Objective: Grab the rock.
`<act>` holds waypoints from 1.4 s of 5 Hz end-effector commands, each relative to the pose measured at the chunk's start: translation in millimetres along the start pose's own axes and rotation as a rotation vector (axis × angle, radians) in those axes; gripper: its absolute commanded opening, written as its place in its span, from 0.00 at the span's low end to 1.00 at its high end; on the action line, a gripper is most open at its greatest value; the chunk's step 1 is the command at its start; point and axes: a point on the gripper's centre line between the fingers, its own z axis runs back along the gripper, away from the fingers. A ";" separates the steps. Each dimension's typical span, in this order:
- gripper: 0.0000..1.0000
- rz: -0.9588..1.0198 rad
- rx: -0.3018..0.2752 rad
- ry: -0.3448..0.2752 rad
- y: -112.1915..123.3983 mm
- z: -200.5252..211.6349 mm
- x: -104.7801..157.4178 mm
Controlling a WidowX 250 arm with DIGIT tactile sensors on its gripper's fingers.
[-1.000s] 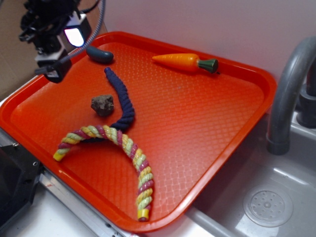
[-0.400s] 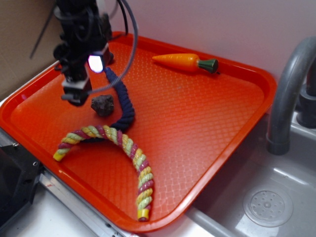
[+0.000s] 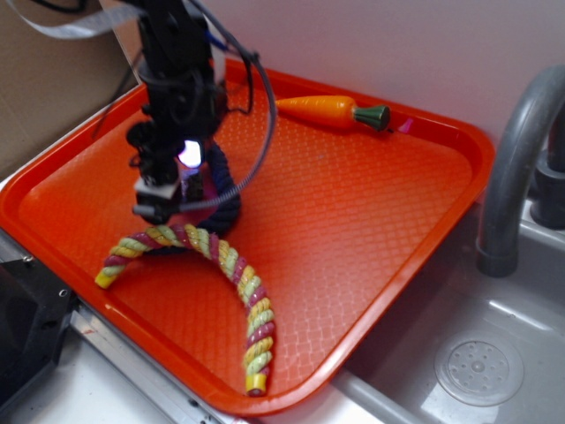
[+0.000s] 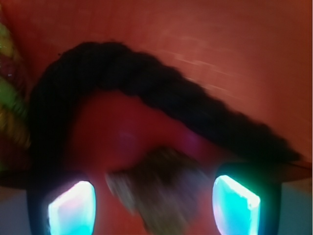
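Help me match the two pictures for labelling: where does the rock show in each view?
Exterior: not visible; the arm and claw cover its spot beside the dark blue rope.
Wrist: blurred rock at bottom centre, between the two lit fingertips.
Shared landmark: the dark blue rope, arching above it.

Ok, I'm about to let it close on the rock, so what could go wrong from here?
The dark rope curves close behind the rock, so a finger could snag it. The rock sits between the open gripper fingers and is lumpy, so it may twist out. The exterior view hides the rock, and the wrist view is blurred.
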 end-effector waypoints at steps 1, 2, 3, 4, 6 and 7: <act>1.00 0.002 0.015 0.084 -10.1 -18.2 13.5; 0.00 0.055 -0.020 0.085 -8.9 -22.4 10.9; 0.00 0.061 -0.014 0.069 -8.4 -19.0 8.9; 0.00 0.060 0.000 0.051 -10.1 -13.3 8.2; 0.00 0.472 0.052 -0.101 -14.5 67.1 -19.6; 0.00 0.729 0.063 -0.140 -21.3 112.3 -44.4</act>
